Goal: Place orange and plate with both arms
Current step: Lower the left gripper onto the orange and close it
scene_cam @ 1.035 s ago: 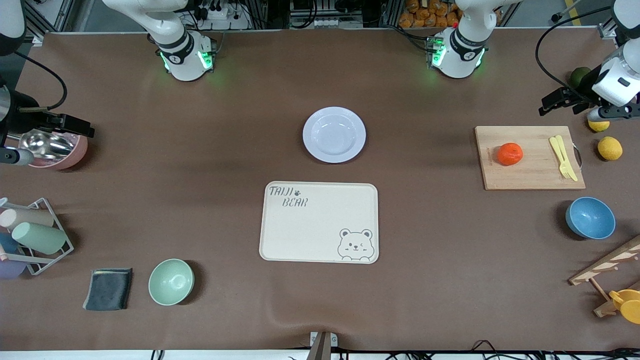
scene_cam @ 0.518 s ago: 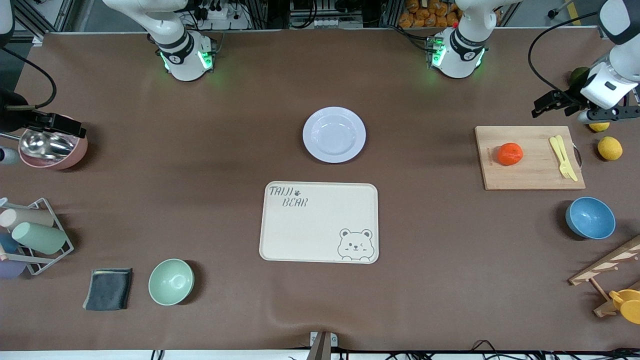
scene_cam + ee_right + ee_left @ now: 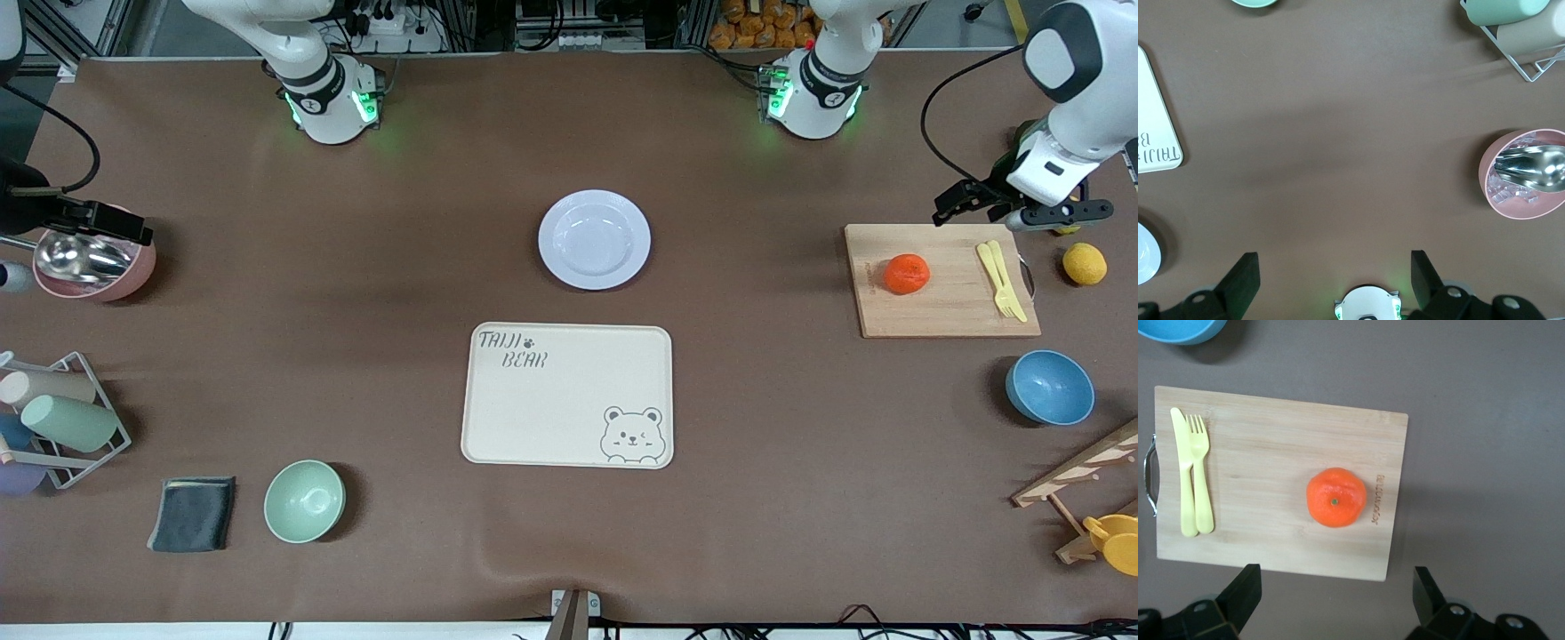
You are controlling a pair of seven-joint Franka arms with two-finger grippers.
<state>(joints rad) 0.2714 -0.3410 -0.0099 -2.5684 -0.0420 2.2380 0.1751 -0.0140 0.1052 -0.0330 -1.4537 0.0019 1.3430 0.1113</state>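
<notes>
1. From my remote station: the left gripper [image 3: 965,197] hangs over the tabletop just off the cutting board's [image 3: 951,311] edge that faces the robot bases, at the left arm's end of the table; its fingers [image 3: 1245,593] are spread wide and grasp nothing
2. The orange [image 3: 907,273] sits on the bamboo cutting board, toward the board's edge nearest the table's middle; the left wrist view shows it stem up [image 3: 1335,497], apart from the fingers
3. A yellow knife and fork [image 3: 1000,279] lie side by side on the same board, by its handled edge
4. The pale lavender plate [image 3: 594,239] rests bare on the brown tabletop near the centre, farther from the front camera than the cream bear tray [image 3: 567,394], well apart from the orange
5. The right gripper [image 3: 107,220] hovers at the right arm's edge of the tabletop, to one side of the pink bowl [image 3: 96,265] with the metal scoop; I see its fingers [image 3: 1241,277] released and holding nothing
6. A blue bowl [image 3: 1049,387] stands near the board's corner, a lemon [image 3: 1085,263] beside its handled edge
</notes>
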